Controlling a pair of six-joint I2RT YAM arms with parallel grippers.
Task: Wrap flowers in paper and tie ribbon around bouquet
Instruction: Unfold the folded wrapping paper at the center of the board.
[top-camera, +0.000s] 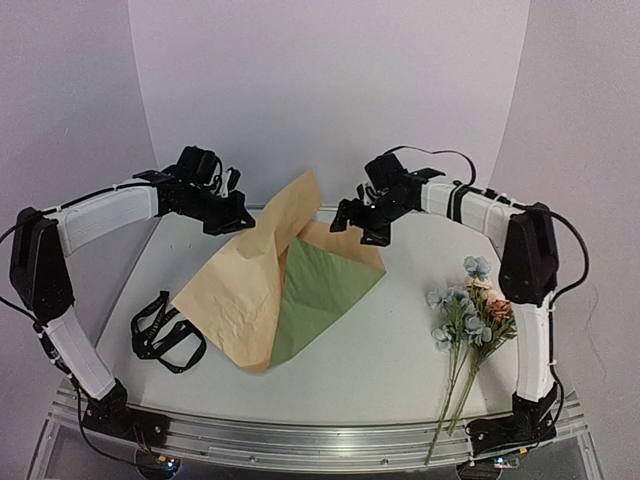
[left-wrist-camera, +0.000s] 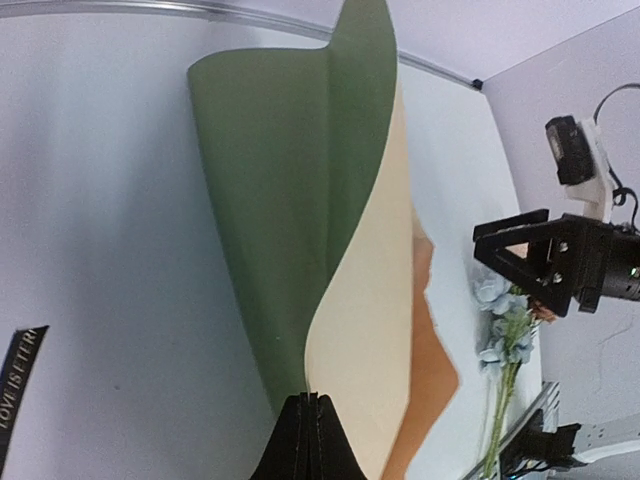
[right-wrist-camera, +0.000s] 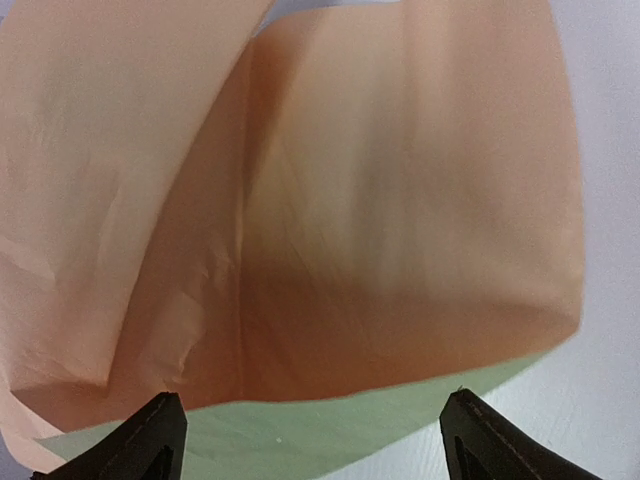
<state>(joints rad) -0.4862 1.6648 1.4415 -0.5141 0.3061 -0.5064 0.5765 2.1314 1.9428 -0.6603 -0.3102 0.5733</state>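
Left gripper (left-wrist-camera: 311, 400) clamped on paper (left-wrist-camera: 290, 200) edge, sheet half-lifted | right gripper (right-wrist-camera: 315, 407) stood apart, empty | flowers (top-camera: 470, 315) lay on bench (top-camera: 380, 370) near right arm | step: spreading paper (probably) | next: sheet needed flattening

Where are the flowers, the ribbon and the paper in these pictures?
flowers (top-camera: 470, 322): top view, on the cluster of blooms.
ribbon (left-wrist-camera: 20, 382): left wrist view, on the lettered black strip.
paper (top-camera: 240, 290): top view, on its tan reverse face.

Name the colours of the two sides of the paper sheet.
Olive green one side, tan the other; the paper shows both best in the left wrist view.
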